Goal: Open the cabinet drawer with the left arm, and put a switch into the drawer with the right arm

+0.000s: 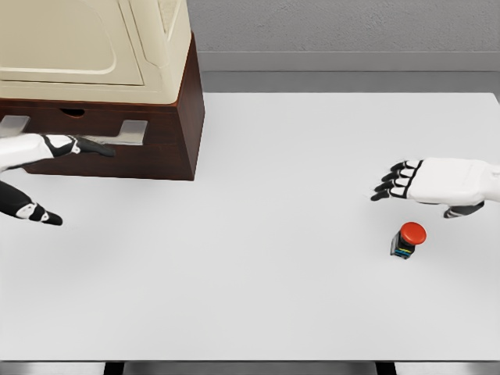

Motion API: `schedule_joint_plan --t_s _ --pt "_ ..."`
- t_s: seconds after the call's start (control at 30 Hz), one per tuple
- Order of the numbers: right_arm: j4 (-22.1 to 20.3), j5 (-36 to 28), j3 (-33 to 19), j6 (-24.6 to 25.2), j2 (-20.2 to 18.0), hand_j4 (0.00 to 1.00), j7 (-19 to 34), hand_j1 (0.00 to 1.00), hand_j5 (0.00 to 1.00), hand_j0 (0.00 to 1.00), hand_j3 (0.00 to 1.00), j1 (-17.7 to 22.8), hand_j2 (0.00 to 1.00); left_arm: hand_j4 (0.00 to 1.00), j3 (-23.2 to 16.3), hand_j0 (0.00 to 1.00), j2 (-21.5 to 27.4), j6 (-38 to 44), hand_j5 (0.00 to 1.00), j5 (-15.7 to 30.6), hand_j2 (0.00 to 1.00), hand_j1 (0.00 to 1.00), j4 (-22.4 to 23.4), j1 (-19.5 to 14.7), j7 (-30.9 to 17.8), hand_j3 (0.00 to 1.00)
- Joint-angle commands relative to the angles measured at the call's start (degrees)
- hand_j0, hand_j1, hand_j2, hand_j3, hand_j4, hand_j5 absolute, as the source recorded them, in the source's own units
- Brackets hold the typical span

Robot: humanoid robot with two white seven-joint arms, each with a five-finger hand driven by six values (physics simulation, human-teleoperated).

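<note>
The cabinet [117, 86] stands at the table's [273, 312] far left corner, the switch [408, 239] sits on the table well apart at right, nearer the front edge.

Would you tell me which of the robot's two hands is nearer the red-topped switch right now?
The right hand, open and hovering just up and right of the switch. The left hand is far across the table, its fingers at the drawer handle of the cabinet.

There was one white table [258, 312], one cabinet [117, 70] on it, and one drawer [101, 144] with one wide metal handle [129, 133]. One red switch [408, 239] stood alone. Two hands showed: left hand [47, 152], right hand [426, 182].
</note>
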Motion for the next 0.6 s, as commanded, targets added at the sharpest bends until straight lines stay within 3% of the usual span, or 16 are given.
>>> schedule_joint_plan --t_s 0.0,0.03,0.07,0.1,0.13,0.17,0.2,0.37,0.4,0.47,0.57 --pt "-0.39 0.25 0.81 0.14 -1.49 1.00 -0.02 1.00 1.00 1.00 1.00 0.00 1.00 0.90 -0.76 0.90 -0.83 0.10 0.90 1.55 0.90 0.90 0.01 0.00 -0.80 0.90" --pt "-1.00 0.25 0.99 0.14 -2.72 1.00 -0.02 1.00 1.00 1.00 1.00 0.00 1.00 0.93 -1.54 0.93 -2.50 0.10 0.93 1.64 0.93 0.93 0.01 -0.17 -0.97 0.93" --pt "-0.92 0.16 0.90 0.14 -3.34 1.00 -0.02 1.00 1.00 1.00 1.00 0.00 1.00 1.00 -1.81 1.00 -3.12 0.10 1.00 1.81 1.00 1.00 0.01 -0.61 -3.68 1.00" --pt "-0.65 0.16 0.29 0.14 -3.60 1.00 -0.02 1.00 1.00 1.00 1.00 -0.09 1.00 1.00 -1.72 1.00 -3.30 0.10 1.00 2.95 1.00 1.00 0.01 -1.84 -6.33 1.00" --pt "-0.48 0.07 -2.16 0.14 -5.44 1.00 -0.02 1.00 1.00 1.00 1.00 0.09 1.00 1.00 -1.72 1.00 -3.12 0.10 1.00 7.07 1.00 1.00 0.01 -2.63 -7.99 1.00" --pt "0.05 0.07 -5.59 0.14 -5.80 1.00 -0.02 1.00 1.00 1.00 1.00 1.93 1.00 1.00 -1.46 1.00 -3.30 2.57 1.00 8.32 1.00 1.00 0.01 -4.30 -11.86 1.00" --pt "0.40 0.07 -7.71 0.14 -5.71 1.00 -0.02 1.00 1.00 1.00 1.00 2.81 1.00 1.00 -1.37 1.00 -3.30 4.24 1.00 10.33 1.00 1.00 0.01 -4.65 -12.15 1.00" --pt "1.46 0.07 -7.80 0.14 -5.63 1.00 -0.02 1.00 1.00 1.00 1.00 2.29 1.00 1.00 0.91 1.00 -3.21 10.40 1.00 13.41 1.00 1.00 0.09 -4.92 -12.15 1.00" --pt "1.28 0.07 -4.39 0.14 -5.27 1.00 -0.02 1.00 1.00 1.00 1.00 0.80 1.00 1.00 1.09 1.00 -3.21 11.19 1.00 13.86 1.00 1.00 0.09 -5.01 -12.15 1.00" --pt "1.02 0.16 9.69 0.14 -5.27 1.00 -0.02 1.00 1.00 1.00 1.00 -8.08 1.00 1.00 2.41 1.00 -3.30 12.33 1.00 13.86 1.00 1.00 0.27 -4.92 -12.15 1.00" --pt "-1.35 0.16 11.54 0.14 -5.27 1.00 -0.02 1.00 1.00 1.00 1.00 -7.82 1.00 1.00 3.11 1.00 -4.44 14.44 1.00 13.59 1.00 1.00 0.71 -4.92 -12.15 1.00"
